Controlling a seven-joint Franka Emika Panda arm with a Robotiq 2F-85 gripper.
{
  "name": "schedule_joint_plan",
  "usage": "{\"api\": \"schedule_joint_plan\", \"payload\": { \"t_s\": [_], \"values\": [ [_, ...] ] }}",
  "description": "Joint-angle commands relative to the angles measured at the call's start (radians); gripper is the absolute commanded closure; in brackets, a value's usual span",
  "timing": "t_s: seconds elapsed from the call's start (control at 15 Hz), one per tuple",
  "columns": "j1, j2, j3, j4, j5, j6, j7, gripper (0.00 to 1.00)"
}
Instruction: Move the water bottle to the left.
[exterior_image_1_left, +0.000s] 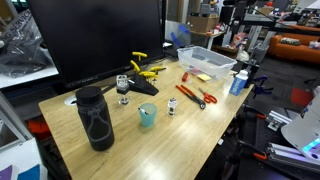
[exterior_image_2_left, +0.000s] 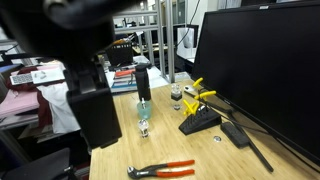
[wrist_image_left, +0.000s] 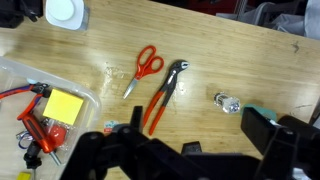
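The big monitor (exterior_image_1_left: 95, 40) is hogging the back of the wooden table (exterior_image_1_left: 190, 130), and the tall black bottle (exterior_image_1_left: 95, 118) is sitting lower left in an exterior view. The clear bin (exterior_image_1_left: 210, 62) is parked upper right. The gripper (wrist_image_left: 185, 150) is hanging along the bottom of the wrist view with its fingers spread wide and nothing between them, I'm guessing so it's ready for a grab. The water bottle (exterior_image_1_left: 238, 82) is standing upright at the table's right edge, just beside the bin, untouched. The teal cup (exterior_image_1_left: 147, 115), pliers (wrist_image_left: 165, 90) and scissors (wrist_image_left: 145, 65) are sitting mid-table, probably right in its leftward path.
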Motion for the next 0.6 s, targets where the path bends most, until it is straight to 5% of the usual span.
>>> {"api": "schedule_joint_plan", "payload": {
  "t_s": [0.0,0.53],
  "values": [
    [-0.059,0.02,0.036,-0.013,0.003,-0.003,0.05,0.0],
    [-0.196,0.021,0.025,-0.143,-0.035,-0.073,0.191,0.0]
  ]
}}
